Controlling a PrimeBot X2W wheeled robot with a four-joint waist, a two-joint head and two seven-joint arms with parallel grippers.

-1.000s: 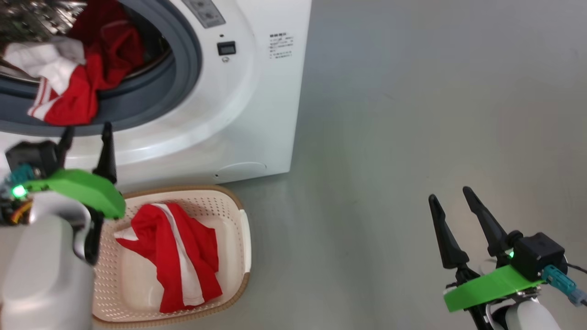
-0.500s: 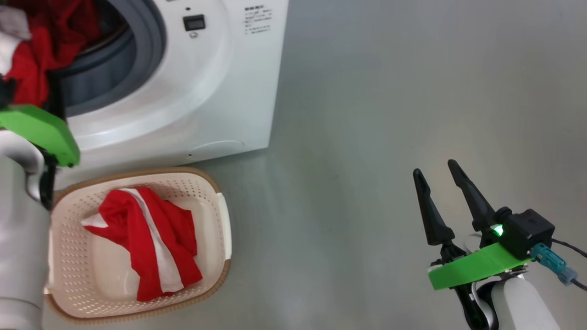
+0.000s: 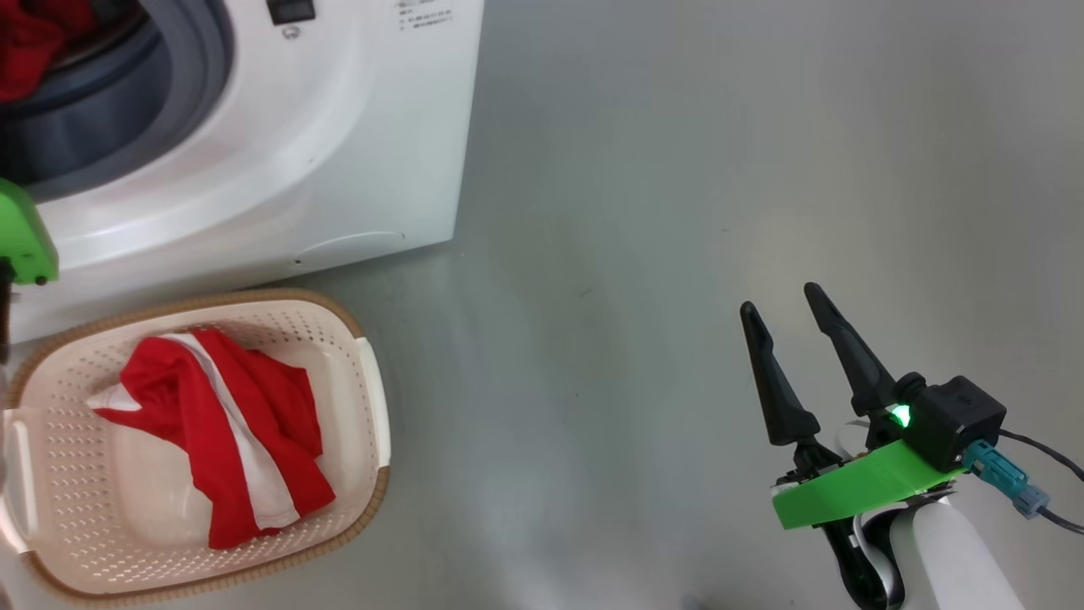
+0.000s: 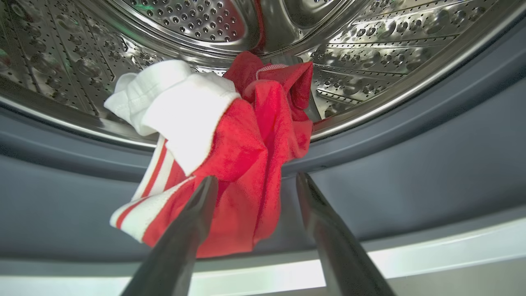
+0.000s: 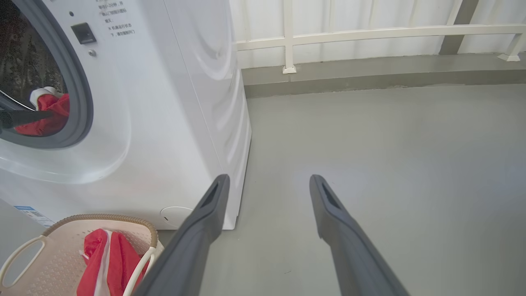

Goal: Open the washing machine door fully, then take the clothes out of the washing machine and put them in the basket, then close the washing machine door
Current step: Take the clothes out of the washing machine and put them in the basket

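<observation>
Partway: one red white-striped fabric garment (image 3: 212, 432) lying in cream perforated plastic basket (image 3: 373, 398); second red garment (image 4: 246, 144) hanging out of white boxy washing machine (image 3: 339, 152). Left hand (image 4: 255, 179) hovering beside it, open, empty; right hand (image 3: 781, 299) open, empty. Door-closing remaining.

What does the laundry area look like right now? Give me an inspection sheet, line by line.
Surface: smooth grey floor, faint marks.
Job's things: washing machine drum exposed; draped garment, red and white, hangs over the grey seal; second garment lies in the basket at the machine's front.
Clutter: nothing seen.
Tools: left tool open, pointed at the draped garment; right tool open, holding nothing, above the floor.
Cables: dark cable trails from the right wrist.
Surroundings: white railing on a raised kerb.
</observation>
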